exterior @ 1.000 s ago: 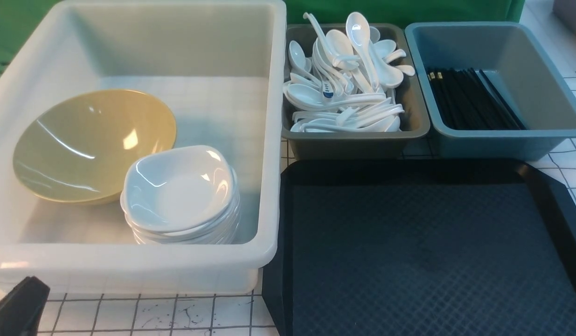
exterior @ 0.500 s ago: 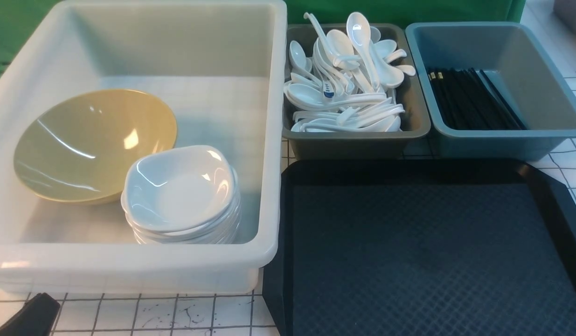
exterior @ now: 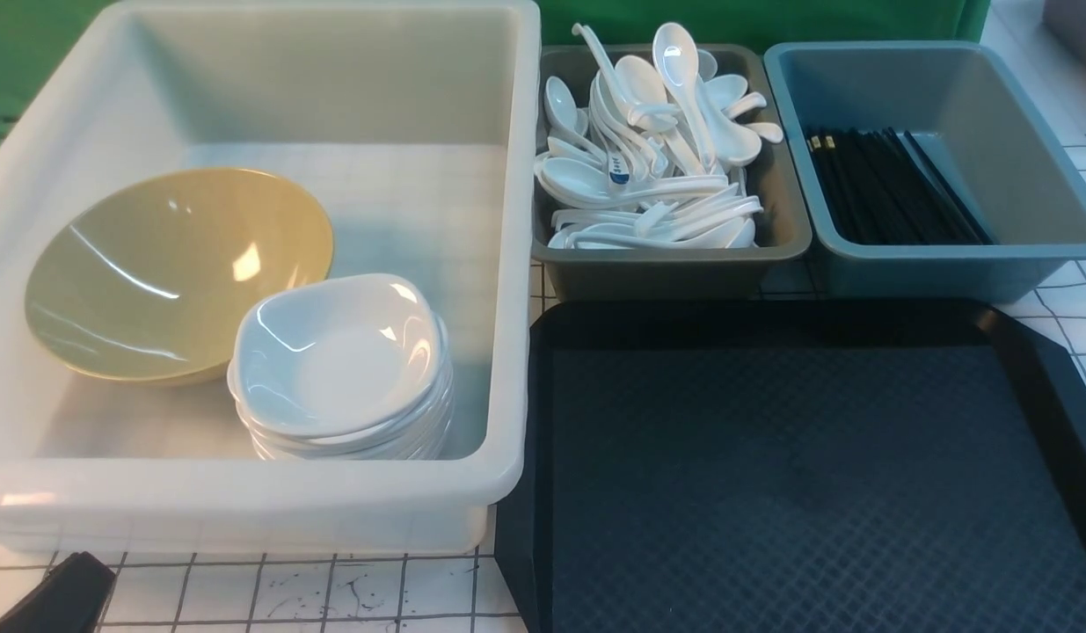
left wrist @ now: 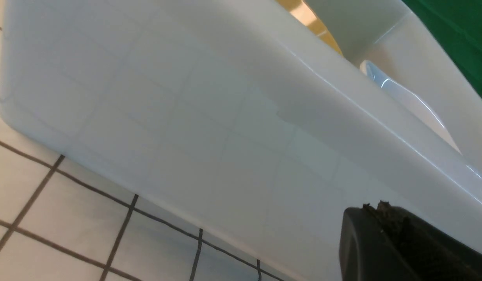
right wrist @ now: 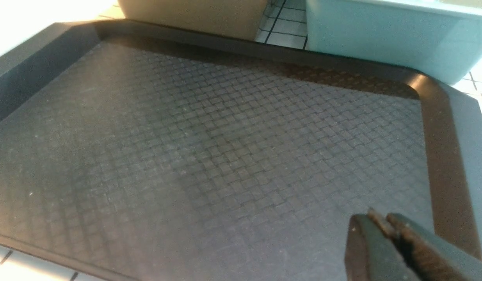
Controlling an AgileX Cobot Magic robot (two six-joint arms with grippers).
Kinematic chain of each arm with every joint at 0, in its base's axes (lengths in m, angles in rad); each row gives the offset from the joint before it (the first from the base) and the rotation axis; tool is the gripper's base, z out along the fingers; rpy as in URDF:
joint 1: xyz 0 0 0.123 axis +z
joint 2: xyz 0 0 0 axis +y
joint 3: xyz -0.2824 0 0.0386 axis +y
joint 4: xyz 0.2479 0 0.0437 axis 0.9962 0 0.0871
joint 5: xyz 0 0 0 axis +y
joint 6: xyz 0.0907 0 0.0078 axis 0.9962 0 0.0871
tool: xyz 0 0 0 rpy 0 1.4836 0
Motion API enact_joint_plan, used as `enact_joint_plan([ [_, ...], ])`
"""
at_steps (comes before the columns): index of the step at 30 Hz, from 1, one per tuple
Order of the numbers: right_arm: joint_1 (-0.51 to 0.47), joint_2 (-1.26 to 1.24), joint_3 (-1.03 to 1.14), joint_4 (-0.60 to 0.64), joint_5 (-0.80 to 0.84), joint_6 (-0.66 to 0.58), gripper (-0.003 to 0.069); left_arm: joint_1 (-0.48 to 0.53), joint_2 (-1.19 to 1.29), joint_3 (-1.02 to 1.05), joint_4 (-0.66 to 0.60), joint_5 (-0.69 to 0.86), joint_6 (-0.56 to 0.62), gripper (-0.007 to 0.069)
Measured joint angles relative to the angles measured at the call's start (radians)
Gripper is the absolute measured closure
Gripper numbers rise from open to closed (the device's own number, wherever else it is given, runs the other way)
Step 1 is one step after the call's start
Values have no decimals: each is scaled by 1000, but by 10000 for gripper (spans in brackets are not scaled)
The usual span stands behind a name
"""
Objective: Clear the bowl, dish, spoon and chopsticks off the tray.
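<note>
In the front view we see the big black diamond-textured rectangular tray (exterior: pixel 806 475) bare, so we judge the clearing essentially done: the wide glossy mustard-yellow bowl (exterior: pixel 178 272) rests in the large translucent white plastic tub (exterior: pixel 244 505), touching a stack of small white squarish dishes (exterior: pixel 340 365); white soup spoons (exterior: pixel 657 167) are piled in the grey rectangular bin (exterior: pixel 674 268), and black chopsticks (exterior: pixel 894 189) lie in the blue-grey rectangular bin (exterior: pixel 947 264). Which spoon or pair came from the tray we cannot tell. Only a black tip of the left gripper (exterior: pixel 63 598) shows, low over the white gridded bench (exterior: pixel 331 593). In the left wrist view, our left gripper (left wrist: pixel 381 218) is clenched and empty, just beside the tub's outer wall; yellow of the bowl peeks over the rim. In the right wrist view, our right gripper (right wrist: pixel 383 224) hangs over the tray's bare texture, jaws pressed together, holding nothing. Nothing stands in the way; we judge only retreat remains.
</note>
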Motion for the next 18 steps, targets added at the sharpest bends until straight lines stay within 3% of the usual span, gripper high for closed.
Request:
enact_joint_plan([
  [18, 0, 0, 0, 0, 0, 0, 580, 0, 0, 0, -3, 1, 1, 626],
])
